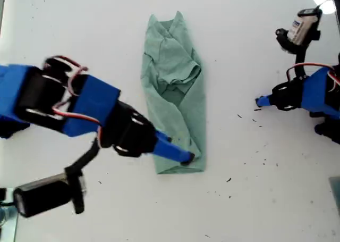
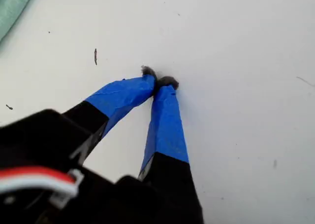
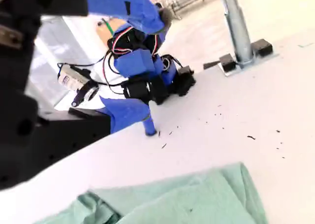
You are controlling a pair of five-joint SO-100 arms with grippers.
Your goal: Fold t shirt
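The pale green t shirt (image 1: 172, 93) lies folded into a long narrow strip down the middle of the white table (image 1: 265, 210). My second gripper (image 1: 188, 157) reaches in from the exterior view's left, its blue fingers part open over the strip's near corner. In the second wrist view two blue fingers show above the t shirt (image 3: 197, 199), with no cloth hanging from them. My first gripper (image 2: 160, 79) is shut, tips down on bare table, off to the exterior view's right (image 1: 260, 100). A corner of the t shirt (image 2: 12, 5) shows well off from it.
Dark specks (image 1: 228, 180) dot the table toward the exterior view's lower right. A metal post on a bolted base (image 3: 236, 27) stands at the table's far edge in the second wrist view. Each arm carries a wrist camera (image 1: 42, 197) (image 1: 303, 26).
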